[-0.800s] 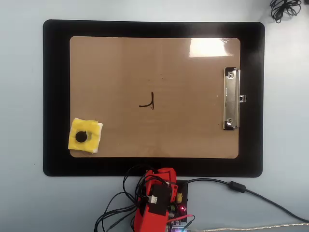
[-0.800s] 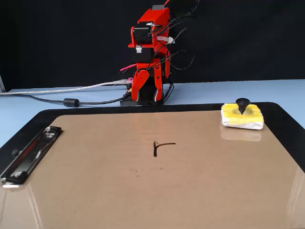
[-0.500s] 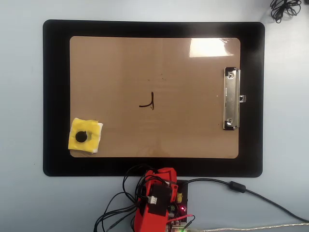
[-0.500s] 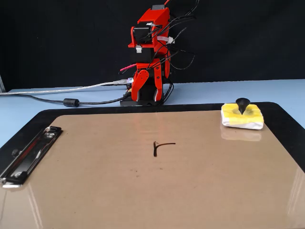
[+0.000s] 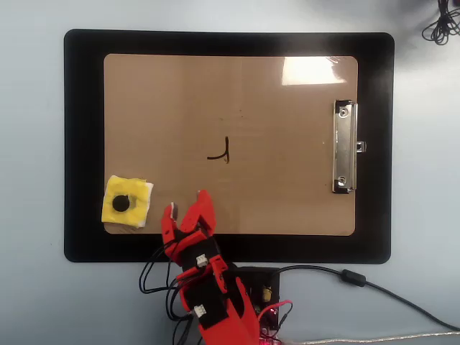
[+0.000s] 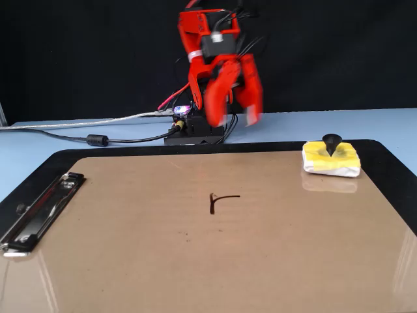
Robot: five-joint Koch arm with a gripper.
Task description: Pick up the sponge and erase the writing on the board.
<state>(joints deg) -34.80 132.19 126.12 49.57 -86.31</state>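
Pale blue tabletop is seen beneath a black mat [image 5: 50, 144], and on the mat the board [image 5: 287, 187] is laid flat, its metal clip [image 5: 344, 147] at the right in the overhead view. Nearest the arm's base in that view, the gripper [image 5: 185, 208] is held over the board's lower edge, its jaws spread apart with nothing between them; in the fixed view the gripper [image 6: 237, 121] appears blurred and well above the surface. Just to its left in the overhead view, the sponge [image 5: 126, 203] is found on the board's lower left corner (black knob upward), apart from the jaws and ungrasped. Farther out, near the board's middle, the writing [image 5: 220, 152] is shown whole and unsmudged. Nothing of the task can be counted as finished: the sponge is yet to be gripped and lifted, and the mark yet to be wiped away.
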